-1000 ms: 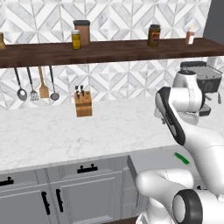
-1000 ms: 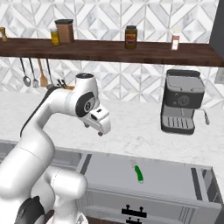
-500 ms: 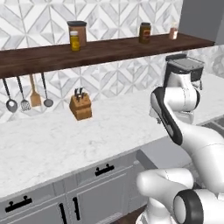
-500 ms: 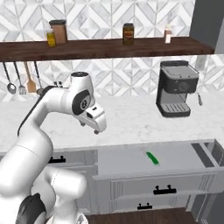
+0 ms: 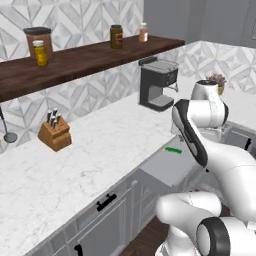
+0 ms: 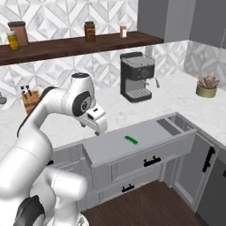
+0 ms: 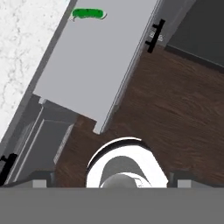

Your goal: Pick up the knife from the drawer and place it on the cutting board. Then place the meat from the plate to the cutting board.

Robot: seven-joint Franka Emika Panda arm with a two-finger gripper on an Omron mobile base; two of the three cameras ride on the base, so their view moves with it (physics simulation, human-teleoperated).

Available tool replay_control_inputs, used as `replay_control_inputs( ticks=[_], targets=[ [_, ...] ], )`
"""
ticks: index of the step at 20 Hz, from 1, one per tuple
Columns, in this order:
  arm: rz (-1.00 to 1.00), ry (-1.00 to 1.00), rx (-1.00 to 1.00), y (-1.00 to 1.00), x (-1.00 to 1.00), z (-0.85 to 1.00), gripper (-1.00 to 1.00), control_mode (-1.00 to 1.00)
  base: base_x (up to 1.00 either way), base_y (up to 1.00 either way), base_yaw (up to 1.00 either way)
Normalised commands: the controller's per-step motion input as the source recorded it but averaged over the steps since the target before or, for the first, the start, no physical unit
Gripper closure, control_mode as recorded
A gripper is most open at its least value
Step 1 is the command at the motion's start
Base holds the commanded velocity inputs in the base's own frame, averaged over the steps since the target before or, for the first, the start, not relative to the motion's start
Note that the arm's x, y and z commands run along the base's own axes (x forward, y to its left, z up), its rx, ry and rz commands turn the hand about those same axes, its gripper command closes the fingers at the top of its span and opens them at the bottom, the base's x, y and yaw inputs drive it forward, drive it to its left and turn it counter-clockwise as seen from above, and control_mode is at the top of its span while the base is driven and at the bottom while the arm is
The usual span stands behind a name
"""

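Observation:
The drawer stands pulled out under the marble counter, and the knife with its green handle lies on the pale grey inside. Both also show in the left base view, the drawer with the knife on it. My gripper hangs open above the counter edge, over the drawer's left end, apart from the knife. In the hand view the fingertips stand wide with nothing between them, and the knife lies far up on the drawer. The cutting board, the meat and the plate are out of view.
A black coffee machine stands at the back of the counter. A wooden knife block is to the left, a potted plant on the right counter. Jars line the dark shelf. Cabinet doors with black handles flank the drawer.
The base has turned to the right, so the whole scene has shifted left in both base views. The drawer and knife now lie nearer the middle. The gripper stays open.

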Motion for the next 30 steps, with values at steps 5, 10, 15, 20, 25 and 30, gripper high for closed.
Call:
replay_control_inputs(
  ticks=[5, 10, 15, 20, 25, 30],
  targets=[
    [-0.04, 0.05, 0.00, 0.00, 0.08, -0.16, -1.00, -1.00, 0.01, 0.28, -0.30],
    [-0.22, 0.30, -0.02, -0.07, 0.88, -1.00, -1.00, -1.00, 0.00, 0.00, 0.00],
    [-0.09, 0.26, -0.01, -0.54, 0.97, -0.90, -1.00, -1.00, 0.00, 0.00, 0.00],
    [-0.01, 0.11, 0.00, -0.37, 0.81, -0.78, -1.00, -1.00, 0.00, 0.00, 0.00],
    [-0.02, 0.02, -0.01, -0.02, 0.58, -0.57, -1.00, -1.00, 0.00, 0.00, 0.00],
    [-0.04, 0.12, 0.00, -0.06, 0.45, -0.79, -1.00, -1.00, 0.00, 0.00, 0.00]
  ],
)
